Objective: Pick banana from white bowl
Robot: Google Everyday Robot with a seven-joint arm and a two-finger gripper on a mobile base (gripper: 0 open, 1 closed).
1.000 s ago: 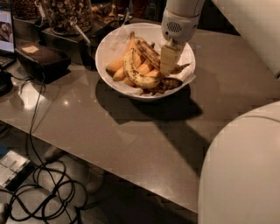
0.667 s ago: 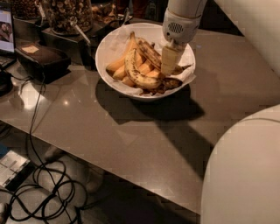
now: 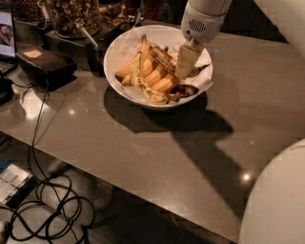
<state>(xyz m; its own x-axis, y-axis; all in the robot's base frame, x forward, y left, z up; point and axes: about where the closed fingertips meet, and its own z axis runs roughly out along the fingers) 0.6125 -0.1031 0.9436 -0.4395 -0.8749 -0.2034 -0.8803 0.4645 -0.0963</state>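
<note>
The white bowl (image 3: pixel 119 52) stands on the dark table and holds several bananas on crumpled white paper. The dark brown mottled banana (image 3: pixel 161 55) lies across the top of the pile, running toward the bowl's right side. Orange-yellow bananas (image 3: pixel 159 78) lie beneath it, and a speckled yellow one (image 3: pixel 155 96) curves along the near rim. My gripper (image 3: pixel 185 64) reaches down from the top into the right part of the bowl, at the right end of the brown banana and touching or just above it. That end is hidden behind the gripper.
Jars of snacks (image 3: pixel 71 14) and a black box (image 3: pixel 45 64) stand at the back left of the table (image 3: pixel 157 147). A screen (image 3: pixel 5 28) is at the far left. Cables (image 3: pixel 43 200) lie on the floor below. My white body (image 3: pixel 281 200) fills the lower right.
The gripper stays over the right side of the bowl, perhaps shifted very slightly. The speckled yellow banana has shifted to the left, leaving the orange ones more exposed.
</note>
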